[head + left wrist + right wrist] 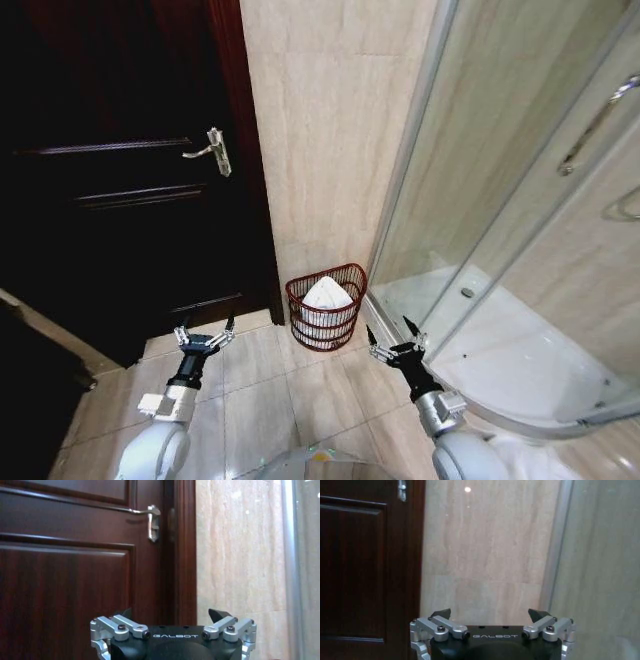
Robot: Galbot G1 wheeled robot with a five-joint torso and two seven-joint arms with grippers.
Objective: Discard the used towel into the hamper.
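The hamper (326,308) is a small round reddish-brown wire basket on the tiled floor against the beige wall, between the door and the shower. A white towel (327,294) lies bunched inside it, its peak rising to about the rim. My left gripper (204,332) hangs open to the hamper's left, over the floor by the door, with nothing in it. On the hamper's right, my right gripper (391,335) is open too and holds nothing. Both wrist views look over open fingers, the left gripper (172,614) toward the door and the right gripper (490,613) toward the wall.
A dark wooden door (120,180) with a metal lever handle (214,150) stands shut on the left. A glass shower enclosure (520,200) with a white curved tray (520,365) fills the right. Beige floor tiles (270,400) lie between my arms.
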